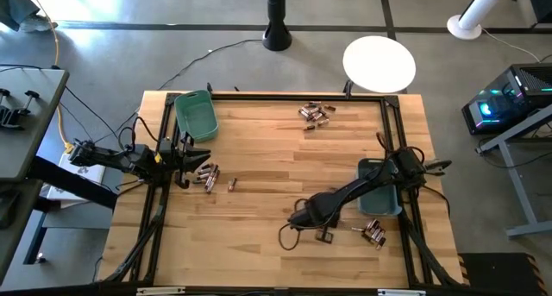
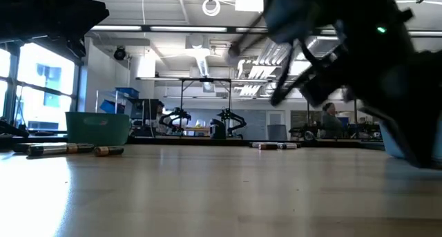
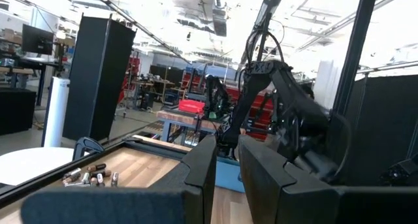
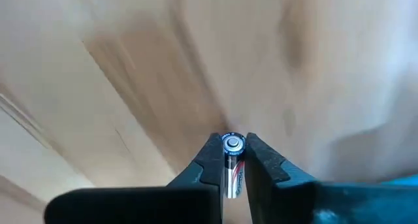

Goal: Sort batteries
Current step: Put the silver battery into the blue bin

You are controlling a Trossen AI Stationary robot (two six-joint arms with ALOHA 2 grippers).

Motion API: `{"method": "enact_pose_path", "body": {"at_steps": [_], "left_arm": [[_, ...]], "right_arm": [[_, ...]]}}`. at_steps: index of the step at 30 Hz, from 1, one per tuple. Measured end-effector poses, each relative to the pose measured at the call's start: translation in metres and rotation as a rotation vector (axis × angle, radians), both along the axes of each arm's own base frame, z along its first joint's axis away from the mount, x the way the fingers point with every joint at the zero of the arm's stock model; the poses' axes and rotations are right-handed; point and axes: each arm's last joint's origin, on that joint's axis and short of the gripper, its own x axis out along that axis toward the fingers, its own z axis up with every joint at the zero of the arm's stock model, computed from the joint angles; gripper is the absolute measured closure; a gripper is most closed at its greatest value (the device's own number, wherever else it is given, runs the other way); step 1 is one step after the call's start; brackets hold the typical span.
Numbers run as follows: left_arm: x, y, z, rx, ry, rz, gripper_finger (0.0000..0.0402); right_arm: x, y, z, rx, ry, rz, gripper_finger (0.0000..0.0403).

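My right gripper [image 4: 232, 142] is shut on one silvery battery [image 4: 232, 166] above the near middle of the table; in the high view [image 1: 297, 220] the arm covers the battery. Near the left edge, beside a cluster of batteries [image 1: 206, 176], my left gripper [image 1: 191, 156] waits. Its fingers [image 3: 199, 172] stand a narrow gap apart with nothing between them. A single battery [image 1: 231, 184] lies just right of that cluster. More batteries lie at the far side [image 1: 315, 113] and at the near right [image 1: 373, 234]. My right gripper pinches the battery's sides between its two fingertips. The battery lies along the fingers, and its round end cap [image 4: 232, 143] shows just at their tips. The fingers come from above, pointing steeply down. The battery looks lifted clear of the wood.
A green bin [image 1: 196, 115] stands at the far left and a blue-grey bin [image 1: 381, 192] at the right edge, partly under my right arm. In the low view the green bin [image 2: 98, 128] and the left batteries [image 2: 62, 148] show at the left.
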Motion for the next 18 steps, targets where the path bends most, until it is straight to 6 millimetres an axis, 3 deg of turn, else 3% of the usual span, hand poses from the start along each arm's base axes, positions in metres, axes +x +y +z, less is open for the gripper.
{"method": "enact_pose_path", "body": {"at_steps": [5, 9, 13, 18], "left_arm": [[0.000, 0.000, 0.000, 0.000, 0.000, 0.000, 0.0344], [0.000, 0.000, 0.000, 0.000, 0.000, -0.001, 0.0344], [0.000, 0.000, 0.000, 0.000, 0.000, 0.000, 0.0344], [0.000, 0.000, 0.000, -0.001, -0.001, 0.000, 0.0344]], "right_arm": [[0.019, 0.009, 0.047, -0.135, -0.149, 0.085, 0.0387], [0.012, 0.016, 0.089, -0.277, -0.205, 0.110, 0.0387], [-0.018, 0.020, 0.124, -0.329, -0.266, 0.039, 0.0387], [-0.069, 0.012, 0.148, -0.369, -0.386, -0.129, 0.0387]]}}
